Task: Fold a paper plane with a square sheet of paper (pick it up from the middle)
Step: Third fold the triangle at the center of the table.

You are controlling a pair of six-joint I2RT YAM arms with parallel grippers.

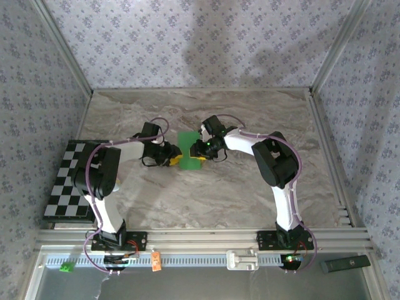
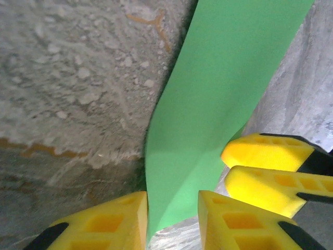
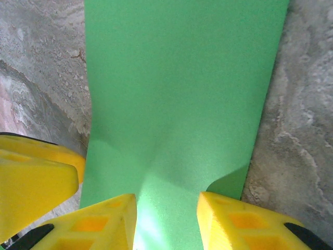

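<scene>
The left claw point(image 2: 173, 205) stands part-spread astride one edge of the square sheet of paper point(image 2: 223, 94). Bare bench point(image 1: 262, 112) shows in the gap, so nothing is pinched. The sheet sits mid-bench between both claws as a plain green rectangle. The right claw point(image 3: 166, 205) straddles the opposite, buckled edge; whether it pinches the sheet cannot be told. Judged status: no nose folds and no dart shape, so most folding remains.

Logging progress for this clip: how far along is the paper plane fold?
Done: nothing finished; the green sheet shows no sharp fold, just a buckle. In hand: nothing for sure; left pincer and right pincer each have it between parted fingers. Remaining: every plane fold.
</scene>
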